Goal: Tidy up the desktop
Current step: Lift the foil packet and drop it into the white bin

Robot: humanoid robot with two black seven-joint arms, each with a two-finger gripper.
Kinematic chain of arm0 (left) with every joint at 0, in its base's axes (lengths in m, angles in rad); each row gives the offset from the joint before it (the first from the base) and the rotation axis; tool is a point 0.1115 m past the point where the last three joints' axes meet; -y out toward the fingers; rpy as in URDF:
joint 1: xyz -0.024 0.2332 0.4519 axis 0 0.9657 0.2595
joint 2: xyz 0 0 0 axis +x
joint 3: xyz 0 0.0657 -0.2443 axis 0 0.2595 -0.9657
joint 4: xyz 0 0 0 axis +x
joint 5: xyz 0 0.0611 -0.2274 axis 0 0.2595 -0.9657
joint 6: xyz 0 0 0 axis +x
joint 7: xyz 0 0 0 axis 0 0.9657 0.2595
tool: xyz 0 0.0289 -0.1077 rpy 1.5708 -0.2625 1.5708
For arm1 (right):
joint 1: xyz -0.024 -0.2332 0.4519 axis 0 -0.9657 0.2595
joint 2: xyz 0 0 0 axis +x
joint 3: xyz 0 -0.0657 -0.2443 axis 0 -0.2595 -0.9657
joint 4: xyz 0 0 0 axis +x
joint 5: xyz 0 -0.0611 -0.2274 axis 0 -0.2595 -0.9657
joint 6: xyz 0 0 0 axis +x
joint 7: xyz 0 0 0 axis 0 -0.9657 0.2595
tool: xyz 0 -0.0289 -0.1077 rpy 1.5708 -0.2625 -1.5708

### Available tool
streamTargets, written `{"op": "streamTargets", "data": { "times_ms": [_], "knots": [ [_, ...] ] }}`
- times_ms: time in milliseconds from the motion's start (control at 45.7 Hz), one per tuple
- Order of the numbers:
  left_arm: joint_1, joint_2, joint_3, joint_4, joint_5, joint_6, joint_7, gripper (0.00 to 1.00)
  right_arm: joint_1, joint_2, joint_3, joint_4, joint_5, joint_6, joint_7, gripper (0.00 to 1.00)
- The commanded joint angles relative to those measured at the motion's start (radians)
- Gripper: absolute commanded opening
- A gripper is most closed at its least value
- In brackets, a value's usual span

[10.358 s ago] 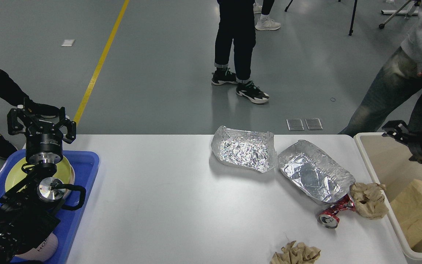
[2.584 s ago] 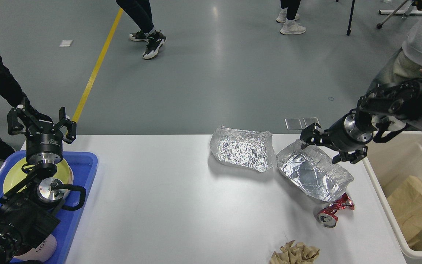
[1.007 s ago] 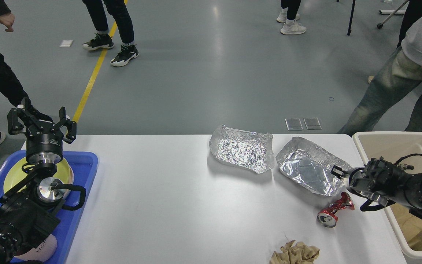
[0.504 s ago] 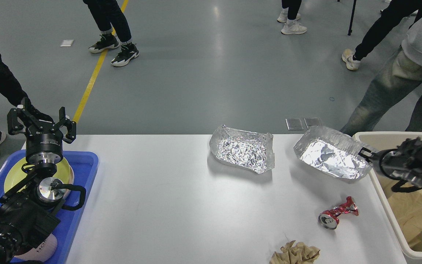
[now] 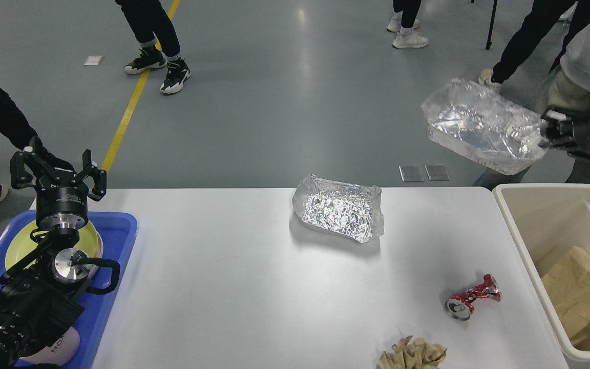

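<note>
Grey shop floor with a yellow line (image 5: 136, 97) running up at 11 o'clock, and a few people's legs milling about past the far edge. Our white desk (image 5: 233, 287) fills most of the lower view, rounded corners and all.

Containers first. The beige bin (image 5: 518, 225) sits hard against the desk's edge at 3 o'clock, with crumpled brown paper (image 5: 579, 292) lying inside it. At 9 o'clock the blue tray (image 5: 121, 230) holds a pale yellow plate (image 5: 92, 238), mostly hidden behind our left arm; there's something pinkish (image 5: 62, 348) at the tray's near end, but we can't make out what it is. One foil tray on the desk (image 5: 338, 212), up toward 12 o'clock, is crinkled and has nothing in it. The other foil tray (image 5: 482, 128) is up in the air at 2 o'clock, tilted, well above the bin's far end.

Our right pincer (image 5: 546, 136) is clamped on that lifted foil tray's right-hand rim. Our left pincer (image 5: 57, 166) hangs over the blue tray with its fingers spread apart, holding nothing.

Loose stuff: a crushed red can (image 5: 471, 298) lying on its side at 4 o'clock, near the bin, and a wad of brown paper (image 5: 413, 353) at 5 o'clock right at the desk's near edge.
</note>
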Motion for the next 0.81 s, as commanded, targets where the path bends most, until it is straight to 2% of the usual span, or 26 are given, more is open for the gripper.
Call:
{"op": "streamTargets", "data": {
  "times_ms": [0, 153, 328, 526, 745, 788],
  "knots": [
    [0.0, 0.0, -0.001, 0.0, 0.0, 0.0, 0.0, 0.96, 0.202, 0.004, -0.017, 0.01, 0.005, 0.17, -0.001, 0.0],
    [0.0, 0.0, -0.001, 0.0, 0.0, 0.0, 0.0, 0.96, 0.334, 0.008, -0.022, 0.024, 0.005, 0.218, -0.001, 0.0],
    [0.0, 0.0, 0.0, 0.0, 0.0, 0.0, 0.0, 0.96, 0.287, 0.001, -0.066, 0.001, -0.005, 0.166, -0.001, 0.0],
    [0.0, 0.0, 0.0, 0.0, 0.0, 0.0, 0.0, 0.96, -0.104, -0.05, -0.08, -0.072, 0.015, -0.165, -0.004, 0.0],
    [-0.001, 0.0, 0.0, 0.0, 0.0, 0.0, 0.0, 0.96, -0.497, -0.121, -0.019, -0.157, 0.037, -0.45, -0.004, 0.0],
    [-0.001, 0.0, 0.0, 0.0, 0.0, 0.0, 0.0, 0.96, -0.626, -0.134, 0.038, -0.193, 0.092, -0.518, -0.004, 0.0]
  ]
}}
